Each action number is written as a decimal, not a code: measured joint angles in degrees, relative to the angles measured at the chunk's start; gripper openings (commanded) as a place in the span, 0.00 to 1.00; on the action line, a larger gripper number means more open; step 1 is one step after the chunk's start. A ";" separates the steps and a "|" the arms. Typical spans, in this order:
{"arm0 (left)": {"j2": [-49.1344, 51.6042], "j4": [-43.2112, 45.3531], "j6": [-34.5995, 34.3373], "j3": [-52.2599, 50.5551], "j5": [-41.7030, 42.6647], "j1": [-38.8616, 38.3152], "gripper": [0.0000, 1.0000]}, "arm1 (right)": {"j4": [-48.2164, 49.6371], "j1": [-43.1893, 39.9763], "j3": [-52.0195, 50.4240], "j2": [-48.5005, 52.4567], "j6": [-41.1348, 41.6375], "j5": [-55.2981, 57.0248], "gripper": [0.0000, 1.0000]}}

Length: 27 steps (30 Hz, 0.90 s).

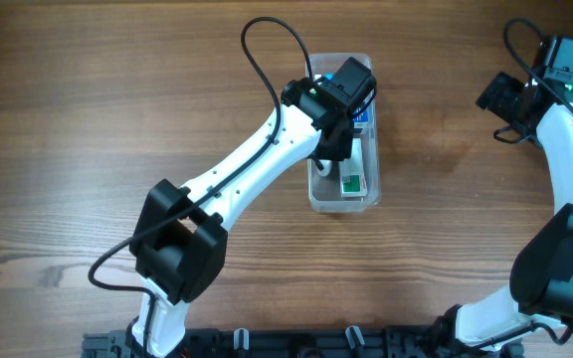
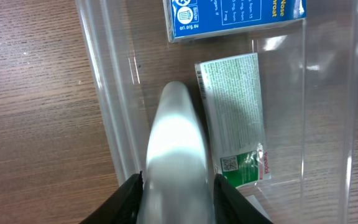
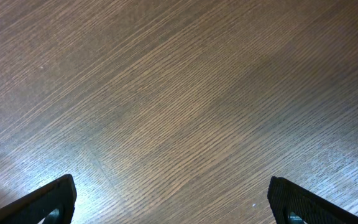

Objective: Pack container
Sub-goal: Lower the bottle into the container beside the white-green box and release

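Near table (image 1: 88, 119) centre, a shade toward 1 o'clock, sits the container (image 1: 344, 205), long axis running 12 to 6

- Inside: blue box (image 2: 235, 15) at the 12 end, green-and-white packet (image 2: 235, 118) flat on the floor toward 6
- Left gripper (image 2: 178, 182) hangs over the bin. A pale rounded object (image 2: 176, 130), too blurred to name, lies between its fingers (image 2: 129, 196) along the 9 o'clock wall. Fingers sit close on both sides; cannot tell whether they pinch it or have let go
- Right gripper (image 3: 171, 193) well apart at 2 o'clock, jaws spread wide, nothing between them, bare wood below

Handling, my judgement: clear thin plastic, so probably light and fairly stiff, walls likely to flex a little under a squeeze. Glossy surface, likely slippery for pads. Best hold looks like the thick rim, pinched across a long wall near mid-length, at 3 o'clock where it is free. Contents are loose; keep it level or they slide
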 measured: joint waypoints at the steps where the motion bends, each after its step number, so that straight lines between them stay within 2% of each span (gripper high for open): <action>1: 0.00 0.11 -0.02 0.00 0.00 0.00 0.39 | 0.00 0.00 0.00 0.00 0.00 0.00 1.00; 11: 0.00 0.79 -0.02 0.00 -0.02 0.00 0.41 | 0.00 0.00 0.00 0.00 0.00 0.00 1.00; 21: -0.50 1.51 0.22 1.03 -1.36 0.09 0.51 | 0.00 0.00 0.00 0.00 0.00 0.00 1.00; 23: -1.68 1.36 0.31 1.03 -1.95 0.52 0.59 | 0.00 0.00 0.00 0.00 0.00 0.00 1.00; 24: -2.58 1.09 0.44 1.03 -2.08 0.98 0.73 | 0.00 0.00 0.00 0.00 0.00 0.02 1.00; 25: -3.93 0.48 0.68 1.03 -2.19 1.75 1.00 | 0.00 0.00 0.00 0.00 0.00 0.00 1.00; 27: -7.54 -1.77 1.70 1.11 -3.50 4.22 1.00 | 0.00 0.00 0.00 0.00 0.00 0.00 1.00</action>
